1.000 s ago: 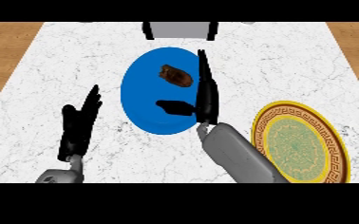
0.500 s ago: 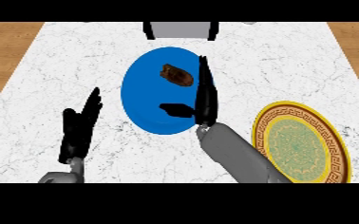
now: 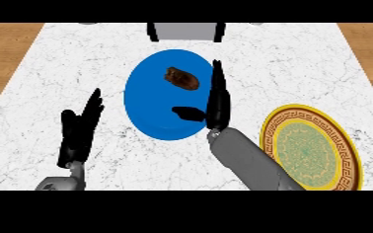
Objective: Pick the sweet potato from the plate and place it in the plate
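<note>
Right hand barely shifted, fingers straight, thumb spread over blue plate, sweet potato unmoved, left hand straight-fingered

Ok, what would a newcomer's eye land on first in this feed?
The bright blue plate at the centre of the counter, with the brown sweet potato lying on its far half. Next, the right hand, fingers straight, poised over that plate's right edge, and the gold patterned plate at lower right. The left hand rests open at lower left.
</note>
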Available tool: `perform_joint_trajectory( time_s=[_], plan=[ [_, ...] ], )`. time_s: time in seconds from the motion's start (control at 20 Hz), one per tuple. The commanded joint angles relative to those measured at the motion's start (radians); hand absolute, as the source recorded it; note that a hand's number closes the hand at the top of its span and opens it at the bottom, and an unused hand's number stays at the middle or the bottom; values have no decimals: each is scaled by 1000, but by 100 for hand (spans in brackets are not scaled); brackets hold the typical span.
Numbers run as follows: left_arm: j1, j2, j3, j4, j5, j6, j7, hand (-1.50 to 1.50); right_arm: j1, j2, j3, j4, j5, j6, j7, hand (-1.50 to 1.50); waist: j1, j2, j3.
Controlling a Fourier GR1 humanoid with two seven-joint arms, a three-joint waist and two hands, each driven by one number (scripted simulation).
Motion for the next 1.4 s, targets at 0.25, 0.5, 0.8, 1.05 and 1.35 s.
perform_joint_trajectory(
  time_s=[0.25,0.5,0.8,1.05,1.35],
  plan=[
    [72,-2,17,-4,0,-33,-52,0,102,7,-54,2,88,-18,-22,-150,-1,0,0],
    [-4,-30,12,-28,-22,7,43,0,222,-37,-139,-65,159,17,-57,-150,-10,-1,0],
    [-9,-25,32,-3,-19,-17,17,0,281,2,-229,-96,220,13,-128,-150,-8,0,0],
    [15,-15,43,-51,-17,-25,48,0,380,-74,-194,-268,332,-36,57,-150,-15,-4,-1],
    [65,-41,28,-33,-31,-38,-16,0,420,-72,-340,-249,342,81,-36,-150,-9,-2,0]
  ],
)
